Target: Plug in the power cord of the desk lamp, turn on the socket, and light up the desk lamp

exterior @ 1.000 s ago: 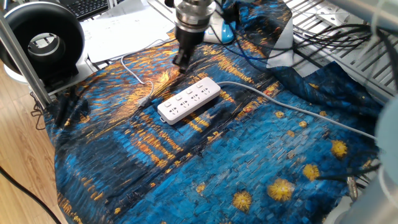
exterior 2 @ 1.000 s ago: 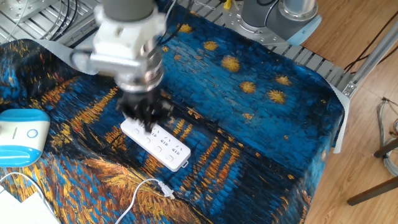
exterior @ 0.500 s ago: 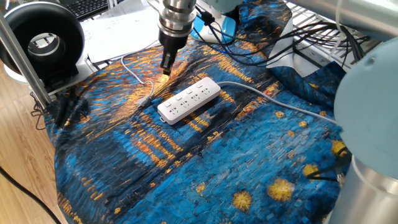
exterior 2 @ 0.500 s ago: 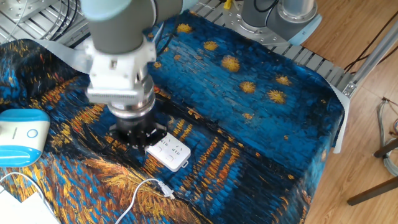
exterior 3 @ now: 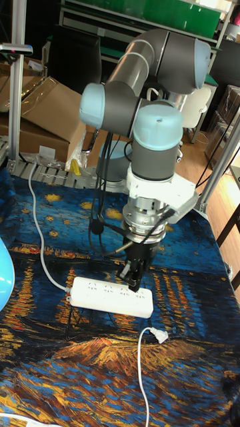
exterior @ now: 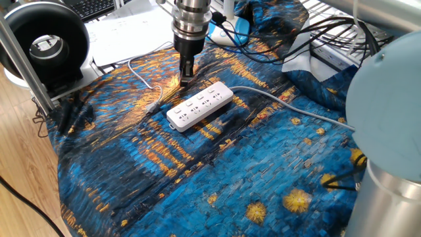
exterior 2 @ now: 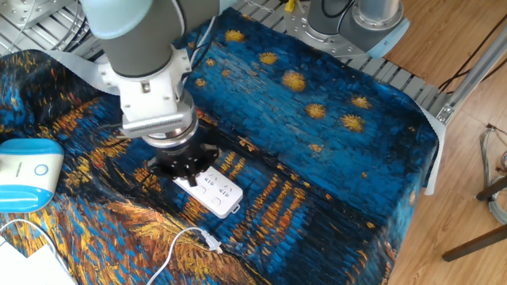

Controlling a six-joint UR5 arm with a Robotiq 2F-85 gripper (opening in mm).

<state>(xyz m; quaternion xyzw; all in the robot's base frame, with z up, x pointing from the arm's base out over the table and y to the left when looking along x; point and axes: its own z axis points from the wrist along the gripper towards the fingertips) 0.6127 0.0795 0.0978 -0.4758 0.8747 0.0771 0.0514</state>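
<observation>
The socket (exterior: pixel 199 105) is a white strip lying slantwise on the blue-and-orange cloth. My gripper (exterior: pixel 187 71) points down just behind the strip's far long side, its fingers close together and holding nothing. In the other fixed view the gripper (exterior 2: pixel 186 164) covers part of the socket (exterior 2: pixel 214 192). The power cord (exterior: pixel 141 74) trails across the cloth and its small white plug (exterior: pixel 152 106) lies loose to the left of the strip, also seen as the plug (exterior 3: pixel 159 335) in front of the socket (exterior 3: pixel 110 295). The desk lamp (exterior 2: pixel 28 174) shows its light-blue base at the cloth's edge.
A large black ring-shaped device (exterior: pixel 46 46) on a white base stands at the back left. The strip's thick grey-white cable (exterior: pixel 309 115) runs off to the right. Black cables (exterior: pixel 342 36) and metal racks lie at the back right. Papers (exterior: pixel 125 29) lie behind the cloth.
The gripper shifted slightly sideways over the cloth and came slightly lower, now just behind the socket. The socket and the plug have not moved.
</observation>
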